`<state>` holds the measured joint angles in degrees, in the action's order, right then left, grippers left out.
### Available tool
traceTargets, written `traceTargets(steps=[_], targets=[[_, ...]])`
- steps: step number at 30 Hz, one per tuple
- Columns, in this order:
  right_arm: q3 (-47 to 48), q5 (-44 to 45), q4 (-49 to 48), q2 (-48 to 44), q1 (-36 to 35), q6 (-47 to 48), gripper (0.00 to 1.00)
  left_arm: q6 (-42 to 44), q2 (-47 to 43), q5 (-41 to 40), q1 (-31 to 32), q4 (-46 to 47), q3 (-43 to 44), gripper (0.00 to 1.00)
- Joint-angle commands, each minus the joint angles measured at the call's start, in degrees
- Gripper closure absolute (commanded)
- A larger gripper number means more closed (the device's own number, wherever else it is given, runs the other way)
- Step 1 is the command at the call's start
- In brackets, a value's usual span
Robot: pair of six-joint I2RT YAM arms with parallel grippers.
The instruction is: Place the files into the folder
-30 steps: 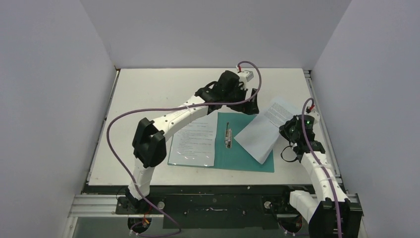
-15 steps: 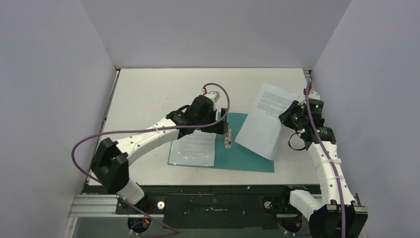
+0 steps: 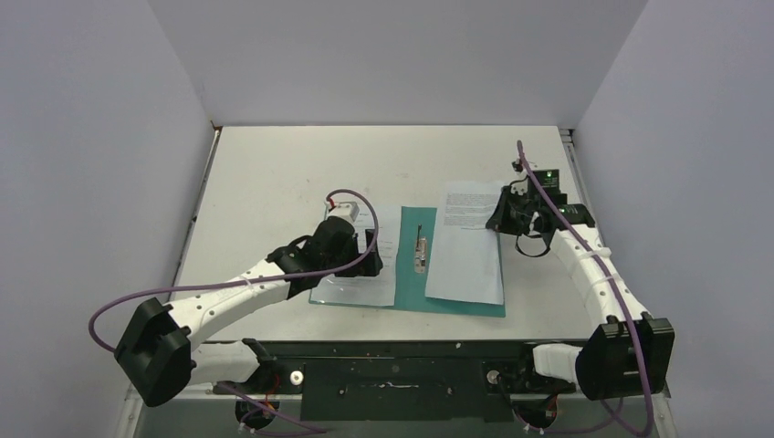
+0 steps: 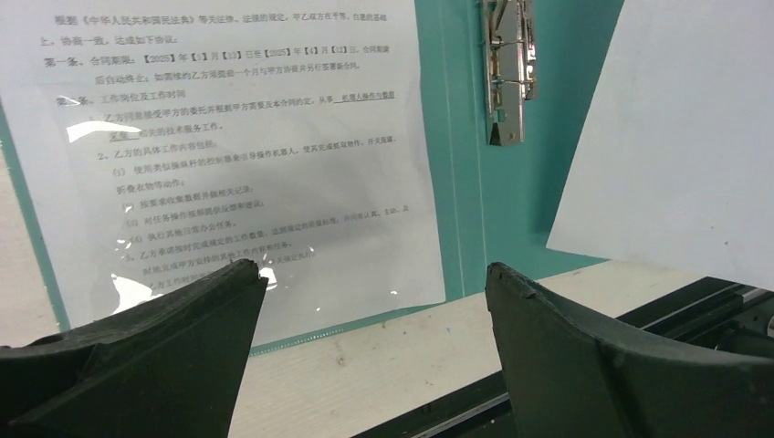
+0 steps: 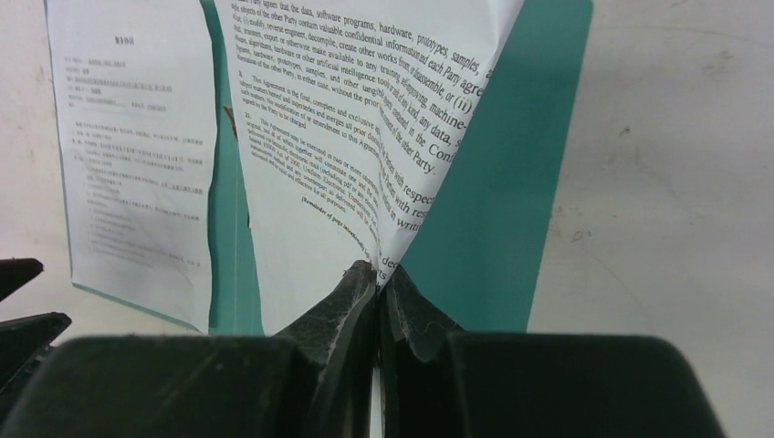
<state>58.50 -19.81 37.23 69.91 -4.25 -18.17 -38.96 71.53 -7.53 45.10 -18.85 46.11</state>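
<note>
The teal folder [image 3: 411, 290] lies open on the table, with its silver clip [image 3: 420, 248] at the spine. One printed sheet [image 3: 363, 278] lies flat on its left half under a glossy sleeve. My left gripper [image 3: 372, 251] hovers over that sheet, open and empty; the left wrist view shows the sheet's near edge [image 4: 246, 137] and the clip [image 4: 507, 73]. My right gripper [image 3: 500, 217] is shut on the right edge of a second sheet [image 3: 465, 251], which lies over the folder's right half. The right wrist view shows that gripper [image 5: 376, 272] pinching the lifted edge [image 5: 356, 119] above the folder [image 5: 502, 201].
The white table [image 3: 292, 164] has grey walls on three sides. A black rail [image 3: 392, 351] runs along the near edge, also visible in the left wrist view [image 4: 639, 310]. The left arm's purple cable [image 3: 351, 196] loops above the left sheet.
My left arm has drawn back from the far middle of the table to above the left sheet. My right gripper has swung the second sheet left and squared it over the folder's right half.
</note>
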Motion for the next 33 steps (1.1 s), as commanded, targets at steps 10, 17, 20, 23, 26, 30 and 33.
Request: traceTargets(steps=[10,17,20,23,26,30,33], targets=[[-1.6,2.1,-5.2,7.1,-3.6,0.2,0.95,-0.4,-13.6,-2.8,-0.8,1.3,-6.3,0.07],[-2.3,1.7,-6.9,9.6,-3.6,0.2,0.95,0.4,-13.9,-2.7,-0.8,1.4,-6.2,0.07],[-2.5,1.3,-7.5,10.6,-3.6,0.5,0.95,0.9,-12.7,-2.4,-0.8,1.5,-5.6,0.06],[-2.3,0.6,-8.0,11.7,-3.7,0.9,0.95,1.0,-11.8,-1.8,-0.8,2.0,-5.5,0.06],[-1.8,0.0,-8.3,12.8,-3.7,1.5,0.95,0.9,-11.0,-1.3,-0.8,2.6,-5.7,0.06],[-1.6,-1.3,-8.8,13.2,-4.1,2.1,0.95,1.0,-10.2,-1.0,-0.8,2.9,-5.7,0.06],[-1.6,-1.6,-9.0,13.7,-4.3,2.6,0.95,1.0,-9.9,-0.9,-0.8,3.2,-5.8,0.06]])
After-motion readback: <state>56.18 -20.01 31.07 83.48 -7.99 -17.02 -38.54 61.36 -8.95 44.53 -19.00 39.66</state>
